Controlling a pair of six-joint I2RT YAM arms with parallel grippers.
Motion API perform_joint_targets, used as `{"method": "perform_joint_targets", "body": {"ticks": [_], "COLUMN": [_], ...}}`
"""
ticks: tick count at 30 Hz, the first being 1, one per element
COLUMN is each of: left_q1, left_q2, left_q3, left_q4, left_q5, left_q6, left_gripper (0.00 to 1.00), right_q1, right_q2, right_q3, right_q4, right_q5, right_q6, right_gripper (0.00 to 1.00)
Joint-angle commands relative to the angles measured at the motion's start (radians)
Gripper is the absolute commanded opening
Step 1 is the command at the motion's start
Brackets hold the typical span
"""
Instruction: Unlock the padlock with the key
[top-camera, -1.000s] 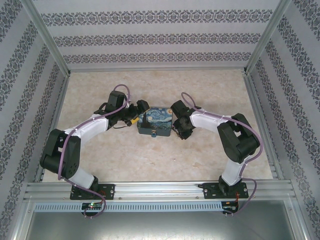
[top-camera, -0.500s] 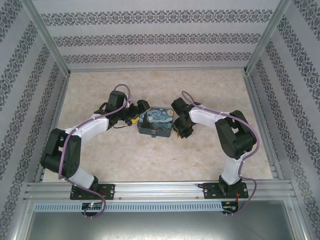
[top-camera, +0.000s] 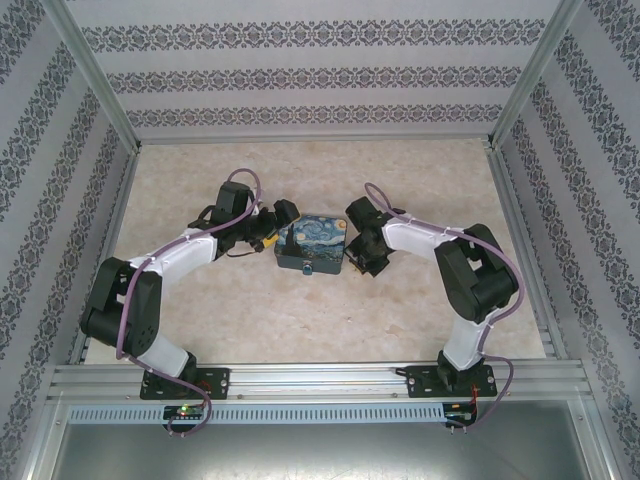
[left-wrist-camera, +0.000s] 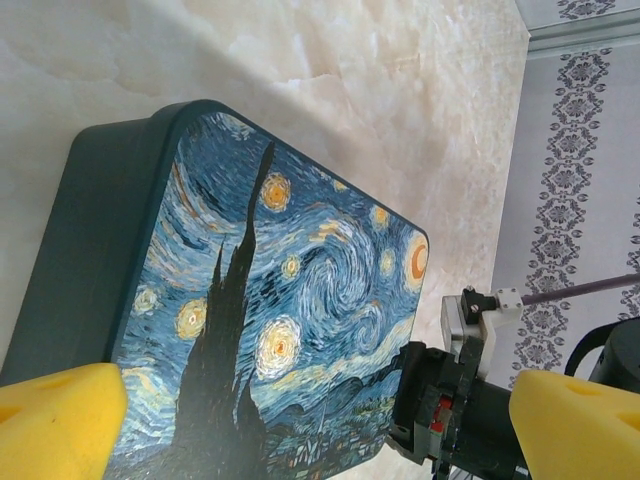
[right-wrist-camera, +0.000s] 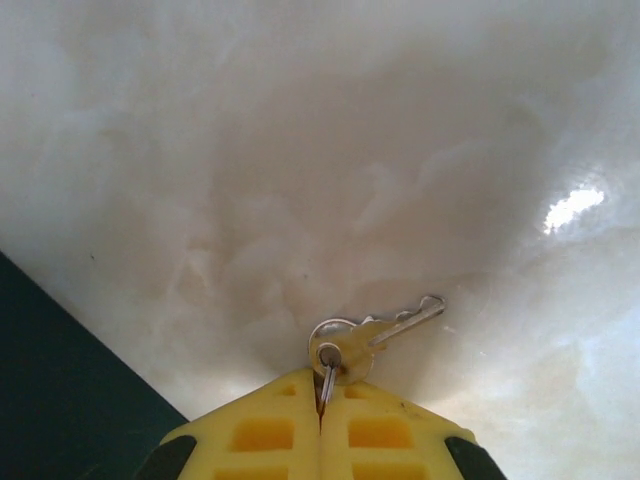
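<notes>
Key, thin, silvery, round-headed, pinched in right pincer

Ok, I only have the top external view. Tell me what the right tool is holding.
Observer: In the right wrist view, the right tool has its yellow foam fingers shut on a thin wire ring threaded through the head of the small silver metal key.
Operator: Give me the key's direction.
Observer: Its blade points away from the fingers, up and to the right in that view, over the pale marble table.
Operator: Now report the left tool.
Observer: In the left wrist view, the left tool is open, its yellow pads wide apart, facing the rectangular tin with the painted night-sky lid.
</notes>
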Motion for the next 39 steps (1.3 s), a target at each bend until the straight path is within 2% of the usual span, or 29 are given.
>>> {"method": "perform_joint_targets", "body": {"ticks": [1,9,16,19,23,27,31,39], "left_q1": [-0.005,-0.016,-0.054,-0.056,-0.054,-0.053,-0.055,-0.088], "left_q2": [-0.014,-0.016,-0.055,-0.080,-0.128,-0.164,-0.166,-0.120], "left_q3": [-0.041,-0.079,-0.104,-0.104,-0.039,0.019,0.046,0.064], "left_q4": [-0.032,0.014,0.014,-0.020,-0.162,-0.241,-0.221,0.000], "left_q5": [-0.027,-0.041,-0.084,-0.118,-0.187,-0.190,-0.116,0.000], "left_q6": [0.016,-0.028,-0.053,-0.043,0.015,0.024,-0.057,-0.384], "left_gripper": [1.00,1.00,1.00,0.99,0.99,0.99,1.00,1.00], "right_q1": [-0.007,0.001,-0.004,-0.015,-0.041,-0.055,-0.053,-0.017], "right_q2": [-0.034,-0.221,-0.312,-0.342,-0.373,-0.386,-0.385,-0.348], "right_q3": [-0.060,-0.113,-0.121,-0.128,-0.125,-0.098,-0.052,0.076], "right_q4": [0.074,0.093,0.105,0.118,0.152,0.183,0.244,0.364], "right_q5": [0.034,0.044,0.034,0.007,-0.077,-0.159,-0.239,-0.301], "right_q6": [-0.044,-0.098,-0.137,-0.154,-0.191,-0.224,-0.236,-0.219], "right_gripper": [0.00,0.00,0.00,0.00,0.00,0.00,0.00,0.00]}}
